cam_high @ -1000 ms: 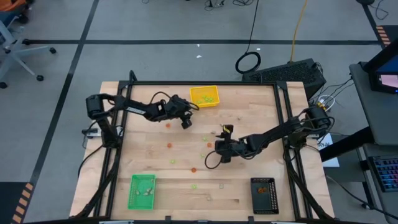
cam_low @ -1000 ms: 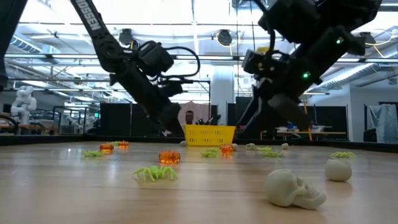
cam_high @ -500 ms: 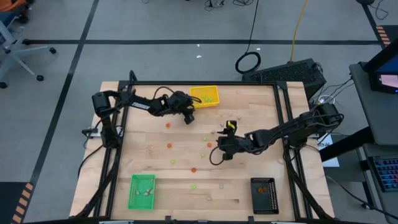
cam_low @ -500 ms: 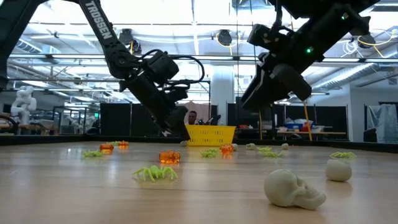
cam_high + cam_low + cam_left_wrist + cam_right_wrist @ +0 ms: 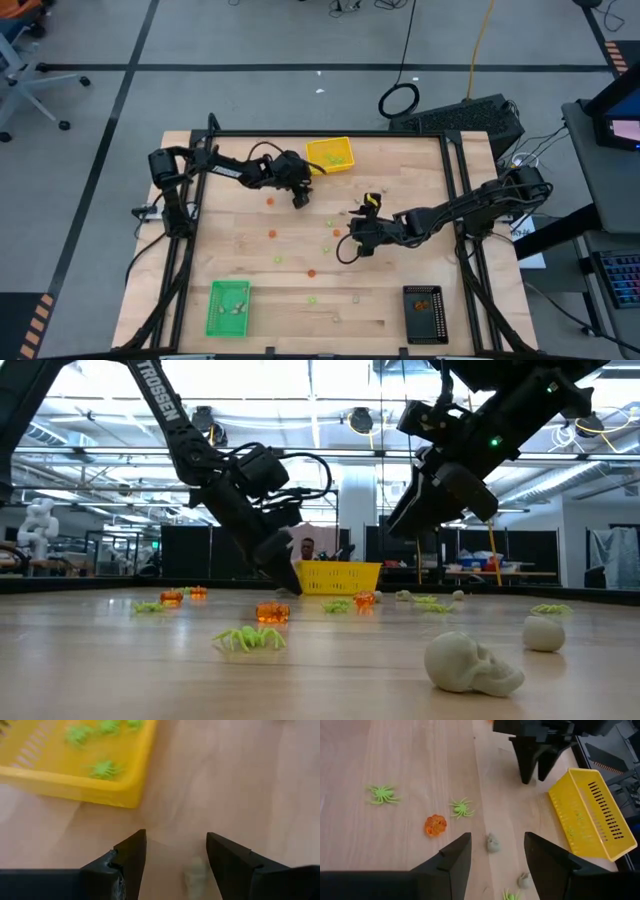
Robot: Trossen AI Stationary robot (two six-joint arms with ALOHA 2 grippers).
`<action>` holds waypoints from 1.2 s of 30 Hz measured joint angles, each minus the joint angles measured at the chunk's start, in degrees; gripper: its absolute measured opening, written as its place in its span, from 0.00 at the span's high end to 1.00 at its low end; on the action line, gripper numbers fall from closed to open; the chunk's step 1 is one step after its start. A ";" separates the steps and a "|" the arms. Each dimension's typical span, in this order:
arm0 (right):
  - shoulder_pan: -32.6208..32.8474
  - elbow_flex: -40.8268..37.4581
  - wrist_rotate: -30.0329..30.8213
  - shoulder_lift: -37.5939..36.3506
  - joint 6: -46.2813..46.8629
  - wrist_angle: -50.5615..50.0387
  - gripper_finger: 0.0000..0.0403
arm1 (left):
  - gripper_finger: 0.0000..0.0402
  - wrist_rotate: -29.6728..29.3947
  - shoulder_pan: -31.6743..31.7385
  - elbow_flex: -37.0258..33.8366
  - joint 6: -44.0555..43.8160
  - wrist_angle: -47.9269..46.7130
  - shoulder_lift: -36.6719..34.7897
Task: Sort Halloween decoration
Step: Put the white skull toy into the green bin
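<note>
left gripper (image 5: pixel 299 201) open, low beside yellow tray (image 5: pixel 329 156)

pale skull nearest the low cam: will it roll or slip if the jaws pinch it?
The skull rests on its side on the table; its rounded cranium will probably rock or roll if nudged. It looks like smooth moulded plastic, likely stiff and light. The curved sides could squirt out of a pinch.
</note>
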 joint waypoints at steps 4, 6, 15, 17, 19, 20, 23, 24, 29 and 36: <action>0.06 0.02 -0.11 0.00 0.94 -0.46 0.58 | 0.49 -0.01 -2.34 -0.02 0.27 -3.48 -2.26; 0.06 0.00 -0.16 0.00 1.37 -1.55 0.58 | 0.49 -0.05 -3.71 0.04 0.26 -6.61 -4.24; 0.06 0.00 -0.19 0.00 1.14 -1.19 0.58 | 0.49 -5.07 -6.07 0.00 -0.91 -12.01 -8.89; 0.06 0.00 -0.20 0.00 1.21 -1.17 0.58 | 0.49 -5.92 -5.67 -0.02 -1.82 -11.75 -8.34; 0.10 0.00 -0.20 0.00 1.62 -1.14 0.58 | 0.49 -6.12 -5.47 -0.03 -2.83 -11.95 -7.75; 0.17 0.01 -0.20 0.00 1.82 -1.14 0.58 | 0.49 -6.10 -5.44 -0.04 -3.25 -12.05 -7.51; 0.51 0.00 -0.22 0.00 1.97 -1.12 0.58 | 0.49 -6.07 -5.51 -0.04 -4.15 -10.22 -6.69; 0.66 0.00 -0.21 0.00 1.93 -1.06 0.58 | 0.49 -6.08 -5.50 -0.04 -4.17 -9.69 -6.26; 0.97 0.00 -0.24 0.00 2.04 -1.09 0.58 | 0.49 -6.09 -5.49 -0.04 -4.34 -8.36 -4.51; 1.59 0.00 -0.24 0.00 1.84 -1.22 0.58 | 0.49 -6.09 -5.49 -0.04 -5.68 -8.91 -4.50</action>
